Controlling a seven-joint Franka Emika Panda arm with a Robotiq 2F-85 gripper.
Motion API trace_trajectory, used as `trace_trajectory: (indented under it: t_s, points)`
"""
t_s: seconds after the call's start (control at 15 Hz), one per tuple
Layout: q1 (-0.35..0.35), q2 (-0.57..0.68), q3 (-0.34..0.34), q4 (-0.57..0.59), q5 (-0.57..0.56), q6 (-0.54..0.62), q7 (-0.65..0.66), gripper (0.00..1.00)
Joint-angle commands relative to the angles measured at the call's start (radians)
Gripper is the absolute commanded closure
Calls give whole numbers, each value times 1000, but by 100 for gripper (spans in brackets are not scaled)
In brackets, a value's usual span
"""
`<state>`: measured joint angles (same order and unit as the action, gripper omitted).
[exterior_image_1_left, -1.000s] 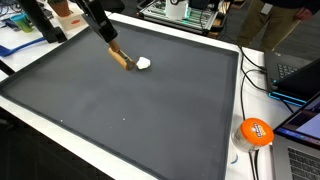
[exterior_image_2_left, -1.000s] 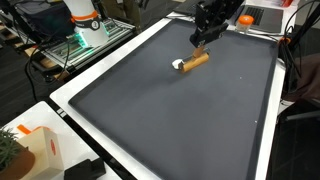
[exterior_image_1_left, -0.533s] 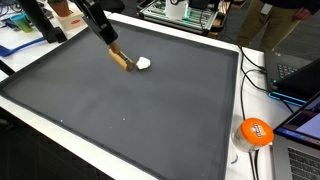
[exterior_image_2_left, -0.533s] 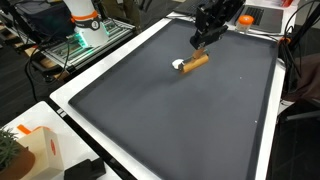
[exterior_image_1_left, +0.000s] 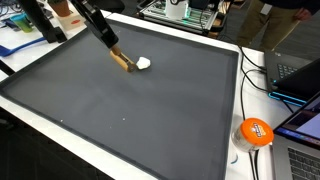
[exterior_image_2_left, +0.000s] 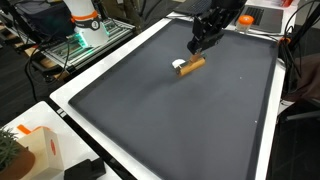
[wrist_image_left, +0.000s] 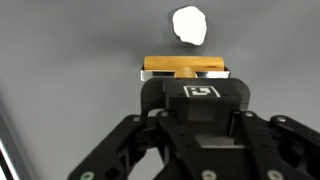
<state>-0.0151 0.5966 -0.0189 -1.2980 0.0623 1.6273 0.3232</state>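
A brown wooden roller is near the far side of the dark mat (exterior_image_1_left: 140, 110) (exterior_image_2_left: 170, 120). My gripper (exterior_image_1_left: 112, 50) (exterior_image_2_left: 200, 47) holds it by a small stem at its middle. Touching or just off the roller sits a small white lump (exterior_image_1_left: 143, 63) (exterior_image_2_left: 178, 64). In the wrist view the roller (wrist_image_left: 183, 67) shows as a tan bar just beyond the gripper (wrist_image_left: 185, 76), with the white lump (wrist_image_left: 189, 25) a little past it. The gripper's black body hides the fingertips.
A white rim (exterior_image_1_left: 235, 110) (exterior_image_2_left: 110, 62) frames the mat. Off one side lie an orange round object (exterior_image_1_left: 255, 131), cables and laptops (exterior_image_1_left: 300, 75). An orange-and-white box (exterior_image_2_left: 40, 150) stands at a near corner, and a white machine with an orange ring (exterior_image_2_left: 85, 20) behind the table.
The gripper and the roller have shifted very slightly over the mat in one exterior view. The white lump has stayed where it was.
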Motion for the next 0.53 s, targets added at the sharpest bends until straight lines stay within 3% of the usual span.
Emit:
trace_trajectory:
  t_s: [0.0, 0.47]
  points:
    - [-14, 36, 0, 65, 47, -76, -34, 78]
    - [-23, 75, 5, 121, 96, -105, -62, 78]
